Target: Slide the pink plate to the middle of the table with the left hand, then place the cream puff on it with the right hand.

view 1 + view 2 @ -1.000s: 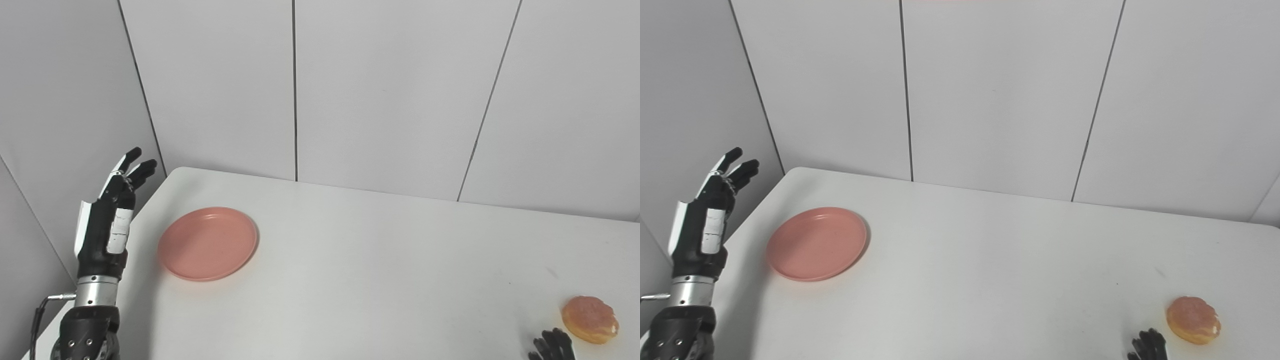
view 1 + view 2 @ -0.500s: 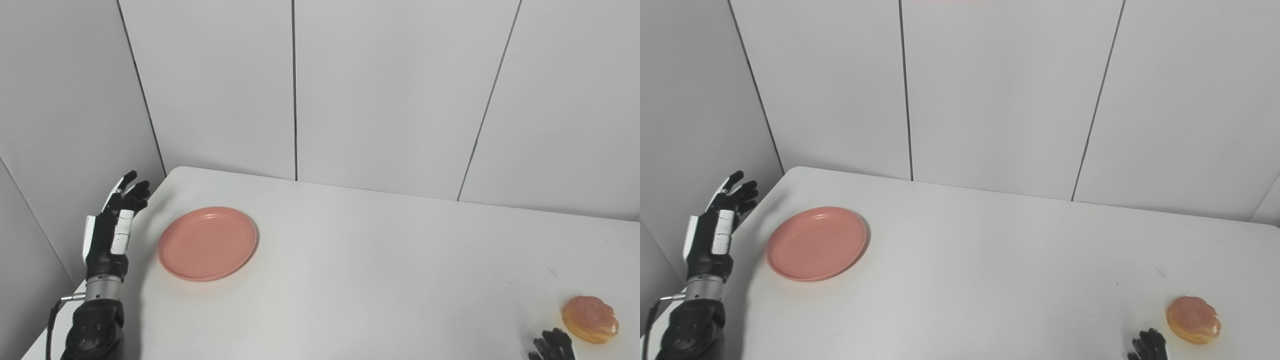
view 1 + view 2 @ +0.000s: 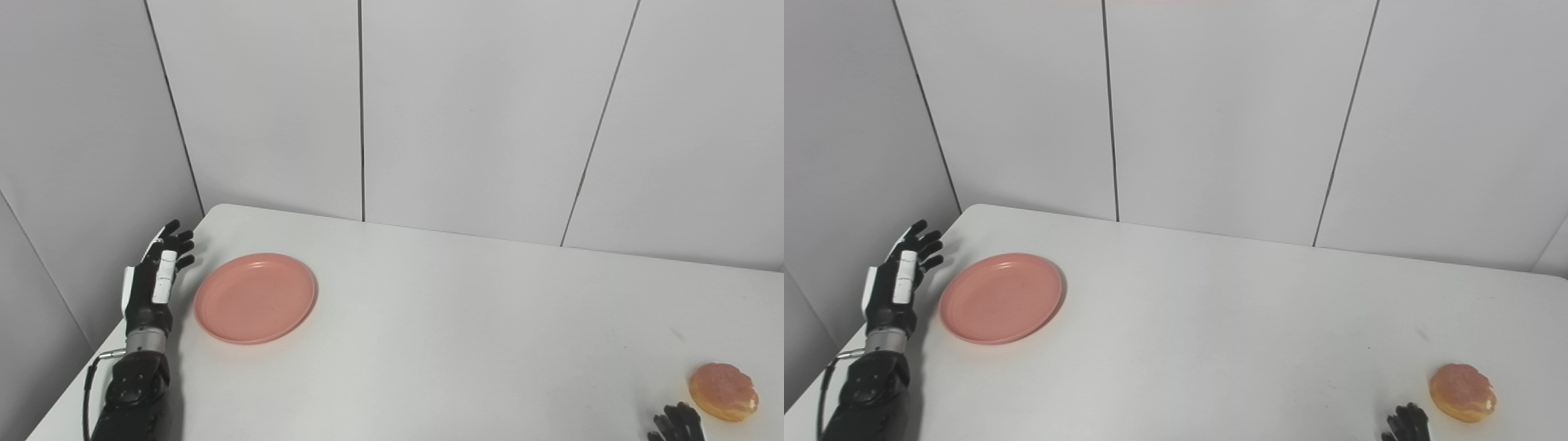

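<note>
A white counter (image 3: 465,318) fills the lower half of the frame, backed by pale grey wall panels (image 3: 478,110) with thin dark seams. The pink plate (image 3: 255,297) lies flat at the left of the frame, near the counter's left edge and well left of its middle, with nothing on it. Just left of the plate, the left hand (image 3: 154,283) is at the counter's left edge, palm side turned toward the plate, its fingers (image 3: 181,244) apart and stretched toward the far corner, holding nothing; a narrow strip of bare counter shows between the hand and the plate's rim, so the two are apart. Its dark forearm (image 3: 131,392) runs down to the lower left corner of the frame, with a thin cable looping at the wrist. The cream puff (image 3: 723,391), round and golden-brown, rests on the counter at the lower right of the frame, well apart from the plate. Just left of and below the puff, only the dark fingertips of the right hand (image 3: 677,424) show at the bottom edge; whether its fingers are apart or together cannot be told. The wide stretch of counter between plate and puff carries only a few faint marks.
</note>
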Robot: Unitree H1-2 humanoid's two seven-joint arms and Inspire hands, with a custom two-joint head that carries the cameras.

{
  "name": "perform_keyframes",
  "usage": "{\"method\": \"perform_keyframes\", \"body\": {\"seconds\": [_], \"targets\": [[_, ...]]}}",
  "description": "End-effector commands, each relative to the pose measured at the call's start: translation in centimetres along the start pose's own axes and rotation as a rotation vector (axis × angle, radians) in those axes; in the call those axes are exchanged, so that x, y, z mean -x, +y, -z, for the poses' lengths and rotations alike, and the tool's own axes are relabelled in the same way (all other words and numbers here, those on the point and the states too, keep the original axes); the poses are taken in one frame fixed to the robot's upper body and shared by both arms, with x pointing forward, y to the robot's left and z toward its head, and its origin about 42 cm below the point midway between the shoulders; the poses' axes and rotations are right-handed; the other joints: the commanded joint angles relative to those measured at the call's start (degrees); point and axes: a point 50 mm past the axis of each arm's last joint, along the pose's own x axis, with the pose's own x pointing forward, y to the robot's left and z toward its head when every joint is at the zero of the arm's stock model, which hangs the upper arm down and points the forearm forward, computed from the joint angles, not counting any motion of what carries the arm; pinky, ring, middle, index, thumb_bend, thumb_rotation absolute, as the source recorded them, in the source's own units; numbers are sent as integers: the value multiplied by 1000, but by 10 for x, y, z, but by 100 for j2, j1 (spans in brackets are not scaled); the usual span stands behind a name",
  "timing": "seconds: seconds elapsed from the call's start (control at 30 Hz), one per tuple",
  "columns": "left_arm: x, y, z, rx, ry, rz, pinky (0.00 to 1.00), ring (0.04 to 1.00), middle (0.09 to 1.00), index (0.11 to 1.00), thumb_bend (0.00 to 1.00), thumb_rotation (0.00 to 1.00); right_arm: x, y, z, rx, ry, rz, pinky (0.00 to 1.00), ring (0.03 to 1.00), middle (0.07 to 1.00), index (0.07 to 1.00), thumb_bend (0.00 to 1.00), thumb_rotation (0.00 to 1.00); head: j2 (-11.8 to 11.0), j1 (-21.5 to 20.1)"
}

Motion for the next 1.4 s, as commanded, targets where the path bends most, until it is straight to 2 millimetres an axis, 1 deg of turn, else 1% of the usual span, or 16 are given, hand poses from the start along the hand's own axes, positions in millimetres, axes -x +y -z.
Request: {"method": "perform_keyframes", "body": {"seconds": [0.0, 0.13, 0.37, 0.47, 0.63, 0.73, 0.83, 0.87, 0.97, 1.0, 1.03, 1.07, 1.1, 1.17, 1.27, 1.37], "targets": [[-13, -1, -13, -22, -59, -10, 802, 835, 824, 834, 1000, 909, 26, -3, 26, -18, 202, 31, 1000, 1000, 1000, 1000, 872, 1000, 4, 3], [-16, -1, -7, -68, -26, -16, 774, 831, 819, 826, 979, 909, 26, -2, 26, -18, 202, 30, 1000, 1000, 1000, 1000, 874, 1000, 6, -5], [-17, -2, 0, -101, 8, 15, 779, 807, 810, 826, 974, 904, 26, -3, 27, -18, 205, 28, 1000, 1000, 1000, 1000, 878, 1000, 5, 1], [-15, -7, 2, -84, 12, 38, 801, 825, 823, 844, 937, 907, 25, -3, 27, -18, 205, 28, 1000, 1000, 1000, 1000, 877, 1000, 10, 3], [-12, -12, 1, -90, 3, 66, 834, 854, 843, 858, 941, 914, 25, -3, 28, -12, 206, 20, 1000, 1000, 1000, 1000, 872, 1000, 11, -8], [-15, -9, 1, -123, 7, 67, 855, 839, 834, 855, 916, 919, 26, -2, 28, -15, 209, 21, 1000, 1000, 1000, 1000, 883, 1000, 11, -8], [-19, -4, 3, -150, 25, 57, 869, 841, 834, 854, 919, 919, 26, -1, 28, -17, 211, 20, 1000, 1000, 1000, 1000, 896, 1000, 19, -27], [-20, -1, 4, -161, 34, 52, 866, 845, 835, 849, 946, 918, 26, -1, 28, -20, 211, 20, 1000, 1000, 1000, 1000, 898, 1000, 19, -27], [-21, 7, 9, -166, 73, 52, 866, 857, 837, 849, 973, 919, 26, -1, 28, -20, 211, 18, 1000, 1000, 1000, 1000, 900, 1000, 30, -30], [-21, 8, 11, -168, 83, 56, 809, 837, 818, 838, 976, 920, 26, -1, 28, -20, 211, 19, 1000, 1000, 1000, 1000, 899, 1000, 33, -28], [-21, 8, 12, -170, 88, 59, 781, 832, 814, 838, 981, 923, 26, -2, 28, -20, 211, 20, 1000, 1000, 1000, 1000, 899, 1000, 38, -28], [-20, 9, 15, -158, 106, 66, 778, 831, 814, 838, 981, 923, 26, -2, 28, -19, 212, 21, 1000, 1000, 1000, 1000, 899, 1000, 39, -28], [-19, 10, 17, -148, 118, 71, 823, 861, 852, 855, 994, 914, 26, -2, 28, -18, 212, 22, 1000, 1000, 1000, 1000, 896, 1000, 39, -28], [-17, 11, 21, -130, 138, 73, 855, 878, 871, 868, 1000, 904, 26, -2, 28, -16, 212, 22, 1000, 1000, 1000, 1000, 893, 1000, 39, -28], [-16, 10, 21, -134, 141, 88, 859, 881, 883, 884, 1000, 907, 27, -2, 27, -17, 213, 22, 1000, 1000, 1000, 1000, 906, 1000, 63, -39], [-17, 8, 20, -124, 150, 114, 867, 908, 895, 899, 963, 925, 27, -2, 27, -16, 215, 17, 1000, 1000, 1000, 1000, 911, 1000, 69, -43]]}}
